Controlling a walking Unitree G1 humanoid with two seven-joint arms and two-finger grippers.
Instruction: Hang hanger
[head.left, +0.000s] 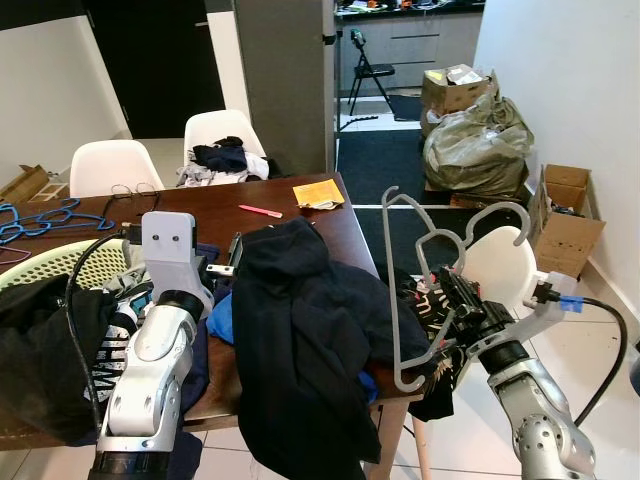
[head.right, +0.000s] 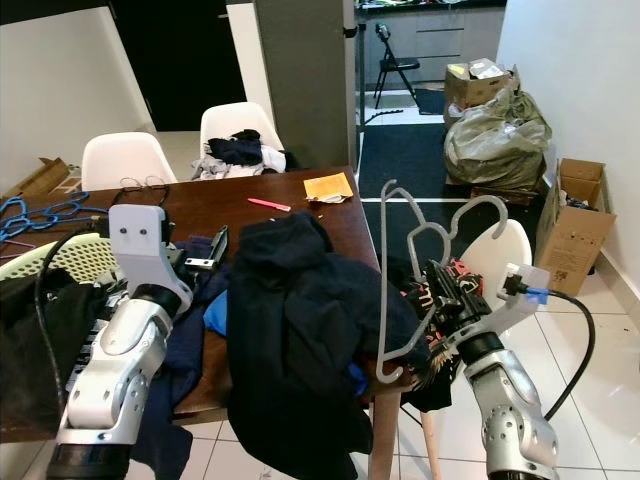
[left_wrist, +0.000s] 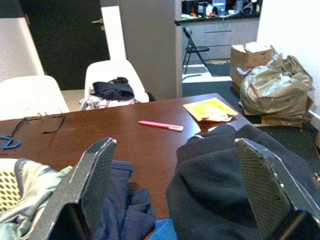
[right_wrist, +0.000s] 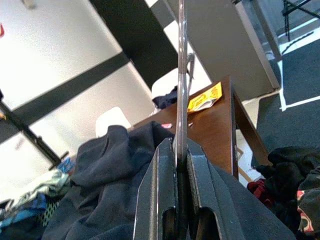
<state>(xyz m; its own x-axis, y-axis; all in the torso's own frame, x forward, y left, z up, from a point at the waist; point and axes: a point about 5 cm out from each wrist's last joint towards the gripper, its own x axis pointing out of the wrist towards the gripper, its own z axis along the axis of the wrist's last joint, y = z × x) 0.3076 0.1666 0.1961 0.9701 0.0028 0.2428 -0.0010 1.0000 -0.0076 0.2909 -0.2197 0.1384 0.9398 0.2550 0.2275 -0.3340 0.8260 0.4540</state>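
A grey plastic hanger (head.left: 415, 290) stands nearly upright at the table's right end, its hook (head.left: 500, 215) pointing right. My right gripper (head.left: 445, 300) is shut on its bar, and the right wrist view shows the thin grey bar (right_wrist: 180, 90) pinched between the two black fingers (right_wrist: 162, 195). A dark navy garment (head.left: 300, 330) is heaped on the brown table (head.left: 200, 210) and drapes over the front edge, next to the hanger. My left gripper (left_wrist: 175, 185) hovers open over the clothes left of that heap, holding nothing.
A laundry basket (head.left: 60, 265) with clothes sits at the left. A pink pen (head.left: 260, 211) and yellow envelope (head.left: 318, 192) lie on the table. White chairs (head.left: 225, 135) stand behind and one (head.left: 505, 265) at the right. Blue hangers (head.left: 40, 220), boxes (head.left: 565, 215) and a full bag (head.left: 480, 140) are about.
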